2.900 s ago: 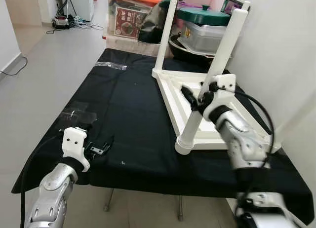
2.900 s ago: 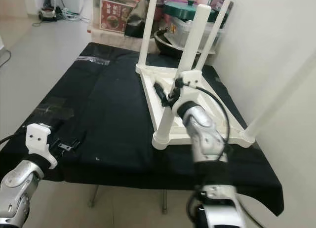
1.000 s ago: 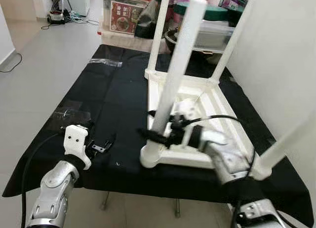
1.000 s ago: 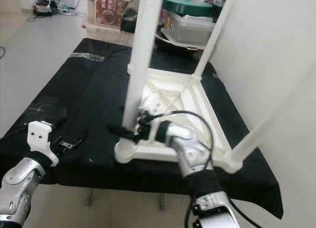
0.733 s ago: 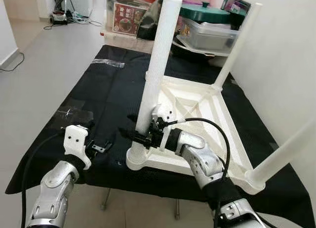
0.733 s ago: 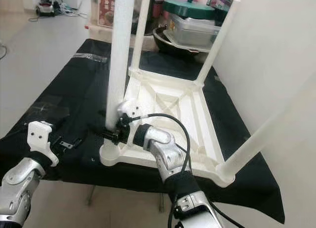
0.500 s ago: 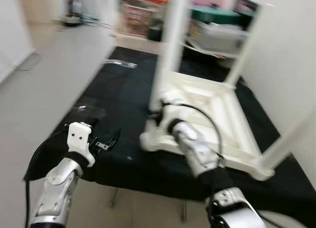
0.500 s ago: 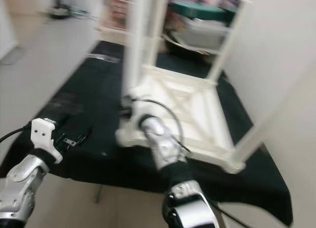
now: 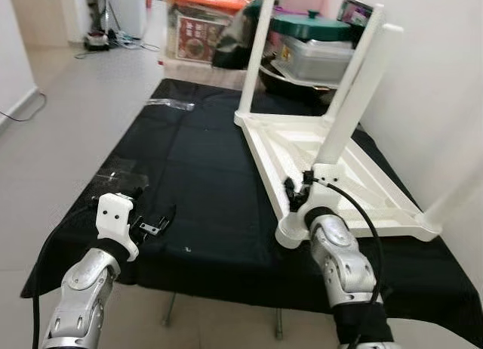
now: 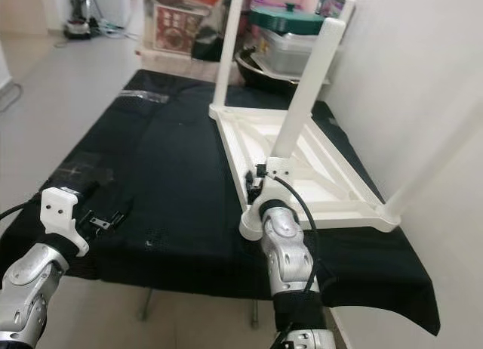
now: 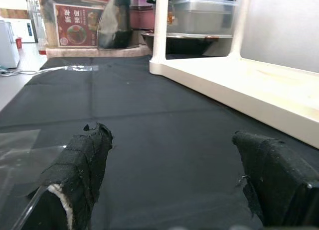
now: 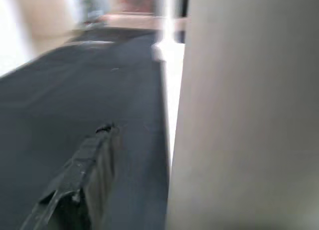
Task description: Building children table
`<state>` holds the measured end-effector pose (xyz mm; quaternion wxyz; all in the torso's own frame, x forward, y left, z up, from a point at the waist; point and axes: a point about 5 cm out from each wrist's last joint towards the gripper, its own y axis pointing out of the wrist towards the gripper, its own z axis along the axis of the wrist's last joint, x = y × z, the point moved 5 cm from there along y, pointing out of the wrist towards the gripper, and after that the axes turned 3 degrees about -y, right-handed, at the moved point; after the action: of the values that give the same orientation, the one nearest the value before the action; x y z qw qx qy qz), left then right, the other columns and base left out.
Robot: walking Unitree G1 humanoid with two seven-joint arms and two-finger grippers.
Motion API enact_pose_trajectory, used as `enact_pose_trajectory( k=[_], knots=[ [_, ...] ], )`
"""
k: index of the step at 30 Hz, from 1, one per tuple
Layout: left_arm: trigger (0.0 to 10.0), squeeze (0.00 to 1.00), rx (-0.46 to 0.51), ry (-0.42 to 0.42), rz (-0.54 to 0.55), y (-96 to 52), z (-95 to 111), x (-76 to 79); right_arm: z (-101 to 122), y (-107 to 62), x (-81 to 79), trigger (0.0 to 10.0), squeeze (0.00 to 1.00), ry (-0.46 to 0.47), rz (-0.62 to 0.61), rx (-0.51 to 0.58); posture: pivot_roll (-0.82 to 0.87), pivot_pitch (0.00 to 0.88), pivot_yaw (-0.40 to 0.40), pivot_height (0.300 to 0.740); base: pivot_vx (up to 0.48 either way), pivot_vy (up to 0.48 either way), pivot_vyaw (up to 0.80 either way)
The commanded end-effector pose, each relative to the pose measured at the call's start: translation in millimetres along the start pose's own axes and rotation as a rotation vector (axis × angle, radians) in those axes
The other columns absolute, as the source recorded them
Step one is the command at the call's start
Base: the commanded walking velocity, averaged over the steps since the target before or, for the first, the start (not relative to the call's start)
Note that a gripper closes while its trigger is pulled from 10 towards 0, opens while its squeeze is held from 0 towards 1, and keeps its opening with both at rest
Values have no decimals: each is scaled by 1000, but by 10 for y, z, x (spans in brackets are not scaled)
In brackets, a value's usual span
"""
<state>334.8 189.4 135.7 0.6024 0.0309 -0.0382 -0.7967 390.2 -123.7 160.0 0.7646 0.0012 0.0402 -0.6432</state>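
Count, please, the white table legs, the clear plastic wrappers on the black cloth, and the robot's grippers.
White plastic table legs: 4
Clear plastic wrappers: 2
Robot grippers: 2
Total: 8

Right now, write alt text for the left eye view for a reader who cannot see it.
A white children's table lies upside down on a black-covered work table, its legs pointing up. The right gripper is at the base of the nearest leg; the left gripper rests near the front edge.
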Motion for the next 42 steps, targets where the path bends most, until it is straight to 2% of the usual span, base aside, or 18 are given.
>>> enact_pose_trajectory(
  k=[1,9,11,13,15,22,23,25,26,27,28,29,30,31,33,38,41,42],
  knots=[
    [10000,0,-9,-10,-3,-3,-41,30,258,46,-122,10000,0,11,138,69,132,0,-195,740,0,0,0],
    [10000,0,-7,-13,-3,9,-43,29,607,-64,-327,10000,0,-13,524,179,138,0,-194,740,0,0,0],
    [10000,0,-7,-13,-5,20,-44,31,508,-183,-581,10000,0,-12,753,155,149,0,-202,740,0,0,0],
    [10000,0,-7,-13,-6,22,-45,30,477,-222,-640,10000,0,-13,813,148,149,0,-202,740,0,0,0],
    [10000,0,-7,-13,-3,25,-47,33,277,-328,-940,10000,0,-15,951,104,162,0,-211,740,0,0,0],
    [10000,0,-6,-13,6,19,-47,28,70,-382,-1288,10000,0,5,1029,73,180,0,-221,740,0,0,0],
    [10000,0,-6,-14,6,17,-47,28,18,-248,-1223,2706,0,10,919,52,176,0,-219,740,0,0,0],
    [10000,0,-5,-14,6,15,-46,28,-45,-106,-1125,2706,0,15,797,26,176,0,-219,740,0,0,0],
    [10000,0,-5,-15,4,14,-45,29,-179,95,-867,0,0,-8,563,-53,168,0,-213,740,0,0,0],
    [10000,0,-5,-15,4,14,-45,29,-179,95,-867,0,0,-8,563,-53,168,0,-213,740,0,0,0],
    [10000,0,-4,-17,2,12,-44,29,-325,241,-543,0,0,-46,315,-137,168,0,-213,740,0,0,0],
    [10000,0,-4,-17,2,12,-44,29,-325,241,-543,0,0,-46,315,-137,168,0,-213,740,0,0,0],
    [10000,0,-2,-18,1,9,-40,29,-465,265,-118,0,0,-44,41,-215,147,0,-201,740,0,0,0],
    [10000,0,-2,-18,1,9,-40,29,-465,265,-118,0,0,-44,41,-215,147,0,-201,740,0,0,0],
    [10000,0,1,-20,1,3,-33,27,-626,81,476,0,0,-22,-313,-291,142,0,-196,740,0,0,0],
    [10000,0,4,-21,0,0,-27,24,-640,-166,749,0,0,-58,-489,-301,129,0,-188,740,0,0,0],
    [10000,0,3,-21,-2,2,-27,25,-665,-173,693,0,0,-64,-475,-316,126,0,-185,740,0,0,0],
    [10000,0,3,-20,-2,3,-27,25,-659,-103,537,1647,0,-23,-383,-307,127,0,-186,740,0,0,0]
  ],
)
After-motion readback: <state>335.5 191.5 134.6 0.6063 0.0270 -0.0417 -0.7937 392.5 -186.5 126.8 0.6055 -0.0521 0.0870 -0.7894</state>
